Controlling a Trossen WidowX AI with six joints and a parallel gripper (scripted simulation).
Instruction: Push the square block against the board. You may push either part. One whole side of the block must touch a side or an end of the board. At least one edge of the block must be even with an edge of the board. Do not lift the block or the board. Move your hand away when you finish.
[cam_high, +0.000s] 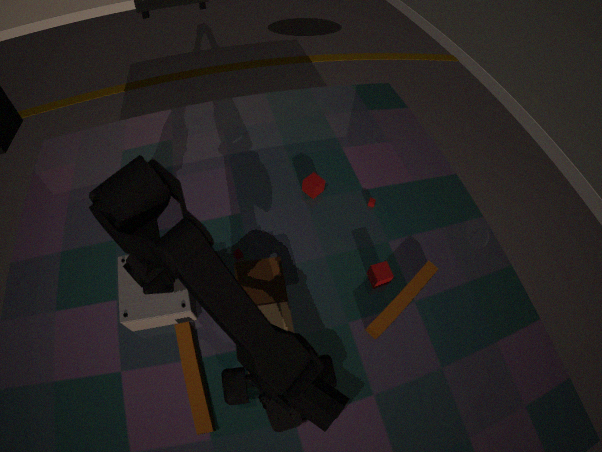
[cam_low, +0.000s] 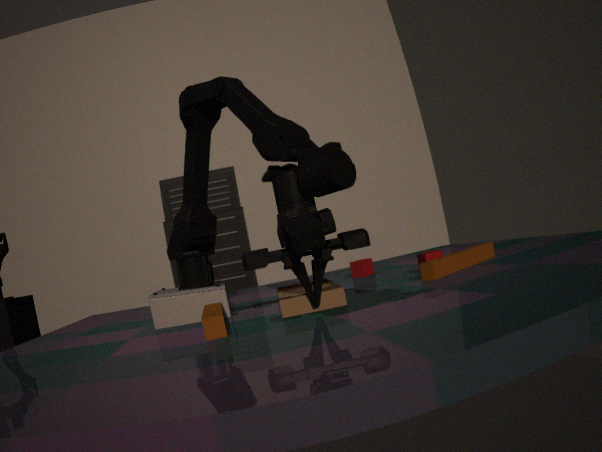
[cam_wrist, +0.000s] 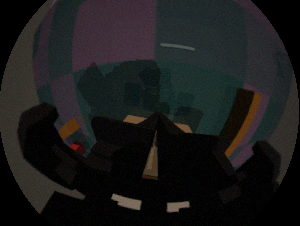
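The brown square block (cam_high: 267, 270) lies behind the tan board (cam_high: 272, 314) (cam_low: 295, 307) (cam_wrist: 134, 119). Their facing sides appear to touch, and their right edges look about even in the top view. The arm hides their left part and the board's near end there. My gripper (cam_low: 316, 305) (cam_wrist: 158, 115) is shut and empty, pointing down. Its tips are low, at the board's near end face; I cannot tell if they touch it. A strip of tan shows through the gap between the fingers in the wrist view.
An orange bar (cam_high: 195, 380) (cam_low: 215, 322) (cam_wrist: 247, 120) lies left of the board. Another orange bar (cam_high: 402, 300) (cam_low: 457, 262) lies to the right, beside a red cube (cam_high: 380, 274). Another red cube (cam_high: 313, 185) (cam_low: 362, 268) lies farther back. Two tiny red pieces are also there.
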